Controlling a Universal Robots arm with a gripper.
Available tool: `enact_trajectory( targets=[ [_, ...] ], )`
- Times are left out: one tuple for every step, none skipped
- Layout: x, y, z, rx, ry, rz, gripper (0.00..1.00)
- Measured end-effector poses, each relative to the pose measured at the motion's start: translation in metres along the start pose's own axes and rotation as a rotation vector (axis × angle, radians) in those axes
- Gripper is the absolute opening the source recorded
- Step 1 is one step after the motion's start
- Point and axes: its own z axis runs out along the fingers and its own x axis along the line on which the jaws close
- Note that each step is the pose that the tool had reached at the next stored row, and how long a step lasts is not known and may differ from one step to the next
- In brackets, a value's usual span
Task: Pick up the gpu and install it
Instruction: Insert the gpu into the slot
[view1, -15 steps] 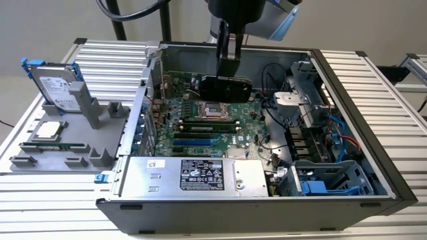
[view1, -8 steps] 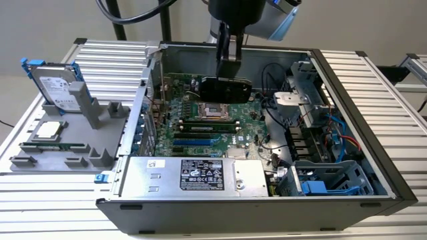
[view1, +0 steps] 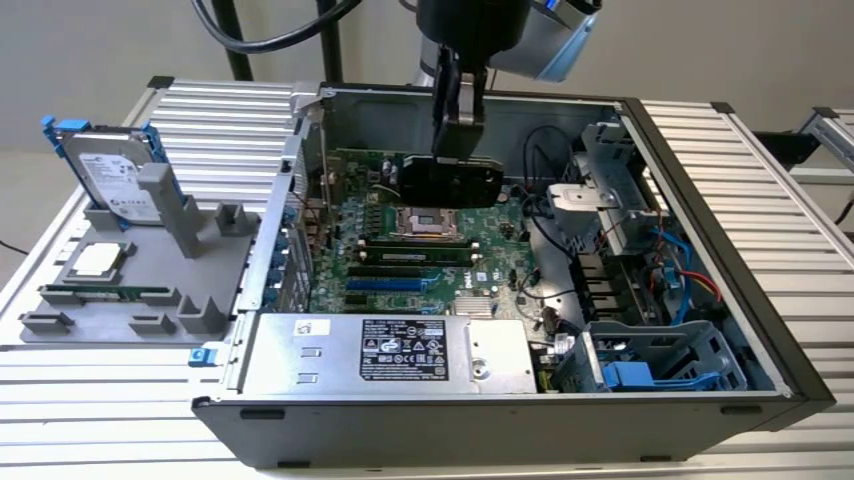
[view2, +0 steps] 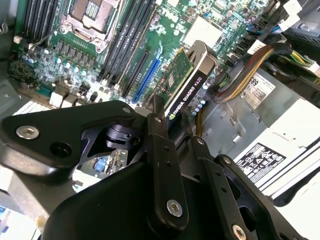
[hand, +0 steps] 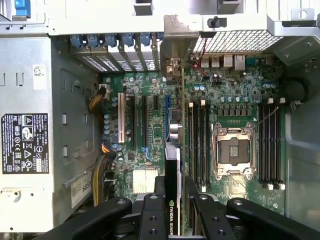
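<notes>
My gripper (view1: 454, 150) hangs above the open computer case (view1: 721, 230), shut on the gpu (view1: 451, 182). The card is held on edge above the motherboard (view1: 400, 250), over the processor socket area in the exterior view. In the second wrist view the gpu (view2: 187, 82) shows its green board face and black shroud edge, clamped in the gripper (view2: 175, 125) above the blue slot (view2: 147, 75). In the first wrist view the gpu (hand: 172, 170) appears edge-on in the gripper (hand: 174, 187), roughly in line with the blue slot (hand: 167, 107). It hangs above the board, not seated.
A power supply (view1: 387, 350) fills the case's near side and a drive cage (view1: 654, 360) with cables sits on the exterior view's right. Outside the case, a grey fixture (view1: 134, 320) holds a hard drive (view1: 114, 175), a processor (view1: 96, 260) and a memory stick (view1: 107, 293).
</notes>
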Motion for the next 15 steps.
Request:
enact_trajectory(
  targets=[
    [0.0000,0.0000,0.0000,0.0000,0.0000,0.000,0.00],
    [0.0000,0.0000,0.0001,0.0000,-0.0001,0.000,0.00],
    [0.0000,0.0000,0.0004,0.0001,-0.0002,0.000,0.00],
    [-0.0001,-0.0001,0.0009,0.0001,-0.0004,0.000,0.00],
    [0.0000,-0.0001,0.0012,0.0001,-0.0002,0.000,0.00],
    [0.0000,-0.0001,0.0016,0.0000,-0.0001,0.000,0.00],
    [0.0000,-0.0001,0.0022,0.0000,-0.0001,0.000,0.00],
    [-0.0001,-0.0001,0.0029,0.0001,-0.0001,0.000,0.00],
    [-0.0001,-0.0002,0.0035,0.0000,-0.0002,0.000,0.00],
    [-0.0001,-0.0002,0.0041,0.0000,-0.0001,0.000,0.00],
    [-0.0001,-0.0002,0.0047,0.0000,-0.0001,0.000,0.00],
    [-0.0001,-0.0002,0.0054,0.0000,-0.0001,0.000,0.00],
    [-0.0001,-0.0003,0.0061,0.0000,-0.0002,0.000,0.00],
    [-0.0001,-0.0003,0.0066,0.0000,0.0000,0.000,0.00],
    [-0.0001,-0.0003,0.0072,0.0000,0.0000,0.000,0.00]
  ],
)
